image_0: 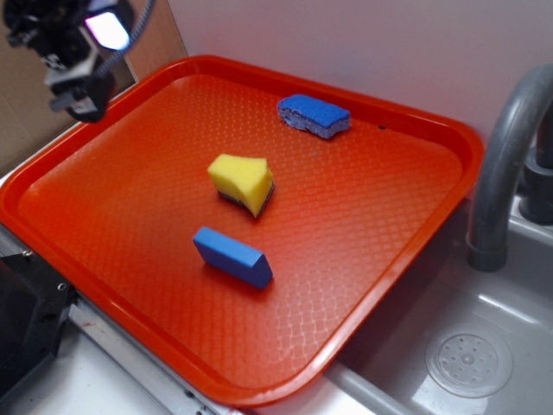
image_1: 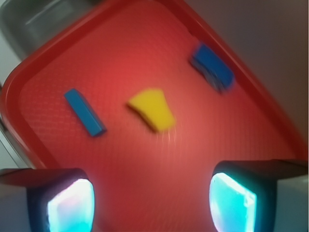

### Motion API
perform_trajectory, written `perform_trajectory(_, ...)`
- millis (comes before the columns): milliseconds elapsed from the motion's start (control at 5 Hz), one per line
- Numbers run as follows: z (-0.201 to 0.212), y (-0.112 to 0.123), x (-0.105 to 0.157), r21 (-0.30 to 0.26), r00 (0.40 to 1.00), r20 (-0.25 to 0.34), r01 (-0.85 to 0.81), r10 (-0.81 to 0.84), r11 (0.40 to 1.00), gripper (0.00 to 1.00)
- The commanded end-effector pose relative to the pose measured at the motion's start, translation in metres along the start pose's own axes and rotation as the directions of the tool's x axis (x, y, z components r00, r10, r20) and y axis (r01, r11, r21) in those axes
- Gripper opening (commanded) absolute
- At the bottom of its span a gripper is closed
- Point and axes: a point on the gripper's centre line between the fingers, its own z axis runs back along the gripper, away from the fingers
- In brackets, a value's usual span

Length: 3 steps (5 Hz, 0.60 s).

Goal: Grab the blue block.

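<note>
1. While I hold the arm high over the far-left corner of the orange plastic tray, my gripper hangs empty with its two glowing pads spread wide apart, nothing between them.

2. What I am after, the small smooth solid-blue rectangular block, lies flat on the tray's textured floor toward the near edge, apart from everything else.

3. Between it and the back rim sits the yellow wedge-shaped sponge, near the block but not touching; the rough-topped blue sponge with a pale underside lies well beyond, close to the far rim.

4. From the wrist view the block sits ahead of the fingers and off to the left side, with the yellow sponge nearer the centre line. So I judge the coming move as a long traverse forward and leftward, then a descent.

5. In the exterior view, its long axis runs diagonally, from upper left to lower right. In the wrist view it also runs obliquely to the line joining my pads.

6. I judge that I should rotate the wrist so the pads close across the block's short width, not along its length, and keep clear of the yellow sponge going down.

7. Beside the tray are a grey sink and a grey tap, well out of the path.
</note>
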Motion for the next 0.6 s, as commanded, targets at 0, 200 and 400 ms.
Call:
perform_trajectory(0, -0.017, -0.03, 0.022, -0.042, 0.937, 0.064, 0.347, -0.344, 0.937, 1.0)
perform_trajectory(200, -0.022, -0.046, 0.023, -0.06, 0.914, 0.069, 0.404, -0.4, 0.913, 1.0)
perform_trajectory(400, -0.037, -0.054, 0.024, -0.064, 0.912, 0.008, 0.409, -0.409, 0.91, 1.0)
